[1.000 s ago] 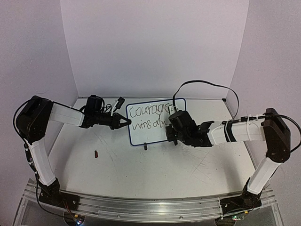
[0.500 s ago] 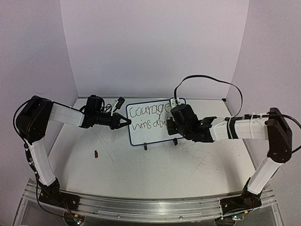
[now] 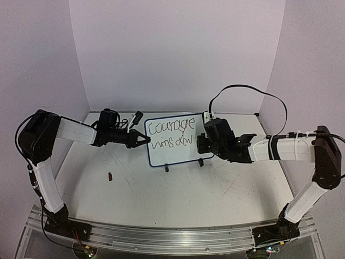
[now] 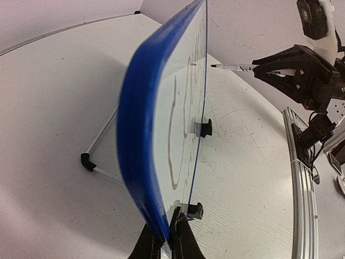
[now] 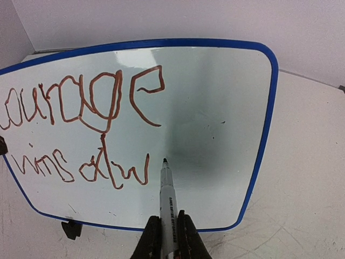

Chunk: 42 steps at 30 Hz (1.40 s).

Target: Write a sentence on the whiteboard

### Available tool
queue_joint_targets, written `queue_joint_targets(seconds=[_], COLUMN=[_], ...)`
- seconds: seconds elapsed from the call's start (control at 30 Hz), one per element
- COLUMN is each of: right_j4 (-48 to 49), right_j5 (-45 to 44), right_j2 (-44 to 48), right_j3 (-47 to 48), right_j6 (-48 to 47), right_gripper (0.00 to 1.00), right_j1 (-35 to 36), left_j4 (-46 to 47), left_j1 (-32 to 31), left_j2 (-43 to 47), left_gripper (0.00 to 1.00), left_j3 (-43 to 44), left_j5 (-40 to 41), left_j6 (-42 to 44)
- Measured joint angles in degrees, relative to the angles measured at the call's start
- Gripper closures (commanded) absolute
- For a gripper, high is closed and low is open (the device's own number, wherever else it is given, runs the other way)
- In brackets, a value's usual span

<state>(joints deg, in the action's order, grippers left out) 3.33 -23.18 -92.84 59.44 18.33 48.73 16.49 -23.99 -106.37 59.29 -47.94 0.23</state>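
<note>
Whiteboard (image 3: 175,141) stands at the back middle of the table (image 3: 161,194). Its long side runs left to right and its face looks toward the arms. Left claw (image 4: 164,243) pinches its blue left edge tight. Only that wrist view shows the wire stand (image 4: 85,160) behind. Right claw (image 5: 166,237) squeezes a marker (image 5: 168,199) that points at the board. Its wrist view and the top view show the sentence (image 5: 110,102) clearly: "courage" over "wins alw".

The whiteboard (image 5: 215,108) is running off the right wrist view's left edge, cutting away the first letter of the sentence (image 5: 81,129), while in the left wrist view its near rim is blurring and that sentence is lying too edge-on to read.
</note>
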Motion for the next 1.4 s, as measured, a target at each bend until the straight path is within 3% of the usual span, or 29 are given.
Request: queue_joint_targets(seconds=[1.4], right_j4=[0.0], right_j5=[1.5], right_j2=[-3.5], right_j3=[0.2], right_j6=[0.7], right_gripper=[1.00], right_j1=[0.7], left_j4=[-0.5], left_j1=[0.0], left_j2=[0.0], left_gripper=[1.00], left_j3=[0.3], left_j5=[0.1], left_j6=[0.0])
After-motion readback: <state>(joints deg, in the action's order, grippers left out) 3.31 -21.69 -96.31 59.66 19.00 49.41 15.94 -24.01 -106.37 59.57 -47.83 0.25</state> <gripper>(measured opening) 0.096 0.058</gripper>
